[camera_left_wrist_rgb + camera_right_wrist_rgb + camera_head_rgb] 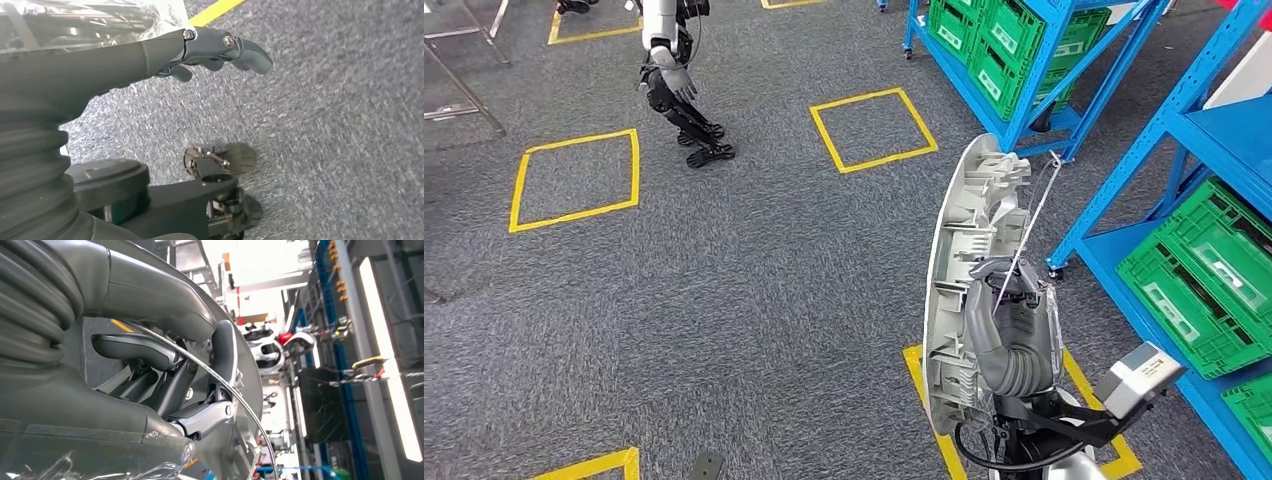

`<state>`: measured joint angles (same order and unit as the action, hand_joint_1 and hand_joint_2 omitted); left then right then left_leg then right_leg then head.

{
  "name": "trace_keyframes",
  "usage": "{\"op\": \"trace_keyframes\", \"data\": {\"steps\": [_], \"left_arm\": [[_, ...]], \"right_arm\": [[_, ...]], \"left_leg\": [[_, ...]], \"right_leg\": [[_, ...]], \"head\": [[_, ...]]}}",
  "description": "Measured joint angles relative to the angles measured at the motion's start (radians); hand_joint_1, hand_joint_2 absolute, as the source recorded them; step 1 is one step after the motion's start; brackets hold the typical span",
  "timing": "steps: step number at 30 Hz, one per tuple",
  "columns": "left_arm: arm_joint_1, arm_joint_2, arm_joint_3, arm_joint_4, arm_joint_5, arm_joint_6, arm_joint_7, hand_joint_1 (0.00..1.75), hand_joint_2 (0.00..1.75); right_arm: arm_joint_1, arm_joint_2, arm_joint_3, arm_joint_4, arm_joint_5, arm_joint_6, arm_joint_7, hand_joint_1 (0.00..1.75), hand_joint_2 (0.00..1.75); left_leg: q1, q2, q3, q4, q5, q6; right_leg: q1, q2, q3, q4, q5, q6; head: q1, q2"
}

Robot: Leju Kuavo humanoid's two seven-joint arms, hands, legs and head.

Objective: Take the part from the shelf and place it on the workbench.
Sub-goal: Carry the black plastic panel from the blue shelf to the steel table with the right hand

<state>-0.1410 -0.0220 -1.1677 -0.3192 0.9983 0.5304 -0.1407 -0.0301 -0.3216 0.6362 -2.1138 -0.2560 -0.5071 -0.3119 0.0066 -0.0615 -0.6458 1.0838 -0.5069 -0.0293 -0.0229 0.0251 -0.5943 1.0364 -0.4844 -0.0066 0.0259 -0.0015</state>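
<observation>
Warehouse floor: blue racking (1064,70), green crates (1014,40), yellow floor squares (873,128).
</observation>
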Motion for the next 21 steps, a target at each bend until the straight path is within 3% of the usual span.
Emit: {"op": "trace_keyframes", "data": {"steps": [1, 3, 4, 5, 6, 8, 10, 12, 14, 16, 18, 19, 20, 21], "left_arm": [[-0.001, 0.0, 0.0, 0.0, 0.0, 0.0, 0.0, 0.0, 1.75], [-0.002, 0.0, 0.0, 0.0, 0.0, 0.0, 0.0, 0.0, 1.75], [-0.002, 0.0, 0.0, 0.0, 0.0, 0.0, 0.0, 0.0, 1.75], [0.0, 0.0, 0.0, 0.0, 0.0, 0.0, 0.0, 0.0, 1.75], [0.0, 0.0, 0.0, 0.0, 0.0, 0.0, 0.0, 0.0, 1.75], [-0.001, 0.001, 0.0, 0.0, 0.0, 0.0, 0.0, 0.0, 1.75], [-0.003, 0.0, 0.0, 0.0, -0.001, 0.0, 0.0, 0.0, 1.75], [-0.001, 0.0, 0.0, 0.0, -0.001, 0.0, 0.0, 0.0, 1.75], [0.001, 0.001, 0.0, 0.0, -0.001, 0.0, 0.0, 0.0, 1.75], [0.0, 0.001, 0.0, 0.0, -0.001, 0.0, 0.0, 0.0, 1.75], [-0.001, 0.001, 0.0, 0.0, -0.001, 0.0, 0.0, 0.0, 1.75], [-0.001, 0.0, 0.0, 0.0, -0.001, 0.0, 0.0, 0.0, 1.75], [-0.001, 0.0, 0.0, 0.0, 0.0, 0.0, 0.0, 0.0, 1.75], [-0.001, 0.0, 0.0, 0.0, 0.0, 0.0, 0.0, 0.0, 1.75]], "right_arm": [[0.0, 0.0, 0.0, 0.0, 0.0, 0.0, 0.0, 1.75, 1.75], [0.0, 0.0, 0.0, 0.0, 0.0, 0.0, 0.0, 1.75, 1.75], [0.0, 0.0, 0.0, 0.0, 0.0, -0.001, 0.0, 1.75, 1.75], [0.0, 0.0, 0.0, 0.0, 0.0, -0.001, 0.0, 1.75, 1.75], [0.0, 0.0, 0.0, 0.0, 0.0, -0.002, 0.0, 1.75, 1.75], [0.0, 0.0, 0.0, 0.0, 0.0, -0.003, 0.0, 1.75, 1.75], [-0.001, 0.0, 0.0, 0.0, 0.0, -0.003, 0.0, 1.75, 1.75], [-0.003, 0.001, 0.0, 0.0, 0.0, -0.003, 0.0, 1.75, 1.75], [-0.005, 0.001, 0.0, 0.0, 0.0, -0.004, 0.0, 1.75, 1.75], [-0.006, 0.001, 0.0, 0.0, 0.0, -0.004, 0.0, 1.75, 1.75], [-0.005, 0.001, 0.0, 0.001, 0.0, -0.005, 0.0, 1.75, 1.75], [-0.004, 0.001, 0.0, 0.001, 0.0, -0.005, 0.001, 1.75, 1.75], [-0.004, 0.001, 0.0, 0.001, 0.0, -0.006, 0.001, 1.75, 1.75], [-0.004, 0.001, 0.0, 0.001, 0.0, -0.006, 0.001, 1.75, 1.75]], "left_leg": [[0.001, 0.021, -0.023, 0.051, -0.026, -0.005], [0.005, 0.041, -0.083, 0.174, -0.076, -0.014], [0.007, 0.044, -0.102, 0.211, -0.082, -0.016], [0.008, 0.046, -0.102, 0.211, -0.069, -0.017], [0.008, 0.049, -0.082, 0.172, -0.04, -0.017], [0.005, 0.07, -0.013, 0.042, 0.018, -0.011], [-0.002, 0.09, 0.027, -0.037, 0.034, 0.003], [-0.007, 0.084, 0.028, -0.048, 0.03, 0.018], [-0.004, 0.072, 0.031, -0.056, 0.033, 0.031], [-0.001, 0.061, 0.035, -0.063, 0.036, 0.041], [-0.004, 0.049, 0.036, -0.062, 0.034, 0.047], [-0.006, 0.041, 0.036, -0.06, 0.033, 0.049], [-0.008, 0.032, 0.037, -0.058, 0.032, 0.05], [-0.008, 0.023, 0.037, -0.055, 0.029, 0.049]], "right_leg": [[0.0, -0.011, 0.005, -0.002, -0.001, -0.004], [0.001, -0.033, 0.011, -0.002, -0.006, -0.008], [0.002, -0.043, 0.013, -0.002, -0.008, -0.009], [0.002, -0.052, 0.016, -0.002, -0.01, -0.008], [0.002, -0.06, 0.018, -0.002, -0.012, -0.006], [0.004, -0.074, 0.026, -0.001, -0.018, 0.002], [0.008, -0.085, 0.03, -0.002, -0.023, 0.012], [0.009, -0.097, 0.033, -0.006, -0.023, 0.024], [0.006, -0.09, 0.032, 0.003, -0.037, 0.034], [0.005, -0.059, -0.003, 0.079, -0.085, 0.037], [0.005, -0.035, -0.072, 0.21, -0.138, 0.035], [0.006, -0.032, -0.098, 0.254, -0.145, 0.035], [0.006, -0.031, -0.108, 0.264, -0.131, 0.033], [0.006, -0.028, -0.101, 0.236, -0.1, 0.031]], "head": [[-0.003, 0.0], [-0.005, 0.0], [-0.006, 0.0], [-0.006, 0.0], [-0.006, 0.0], [-0.006, 0.0], [-0.005, 0.0], [-0.003, 0.0], [-0.001, 0.0], [0.004, 0.0], [0.009, 0.0], [0.01, 0.0], [0.01, 0.0], [0.01, 0.0]]}}
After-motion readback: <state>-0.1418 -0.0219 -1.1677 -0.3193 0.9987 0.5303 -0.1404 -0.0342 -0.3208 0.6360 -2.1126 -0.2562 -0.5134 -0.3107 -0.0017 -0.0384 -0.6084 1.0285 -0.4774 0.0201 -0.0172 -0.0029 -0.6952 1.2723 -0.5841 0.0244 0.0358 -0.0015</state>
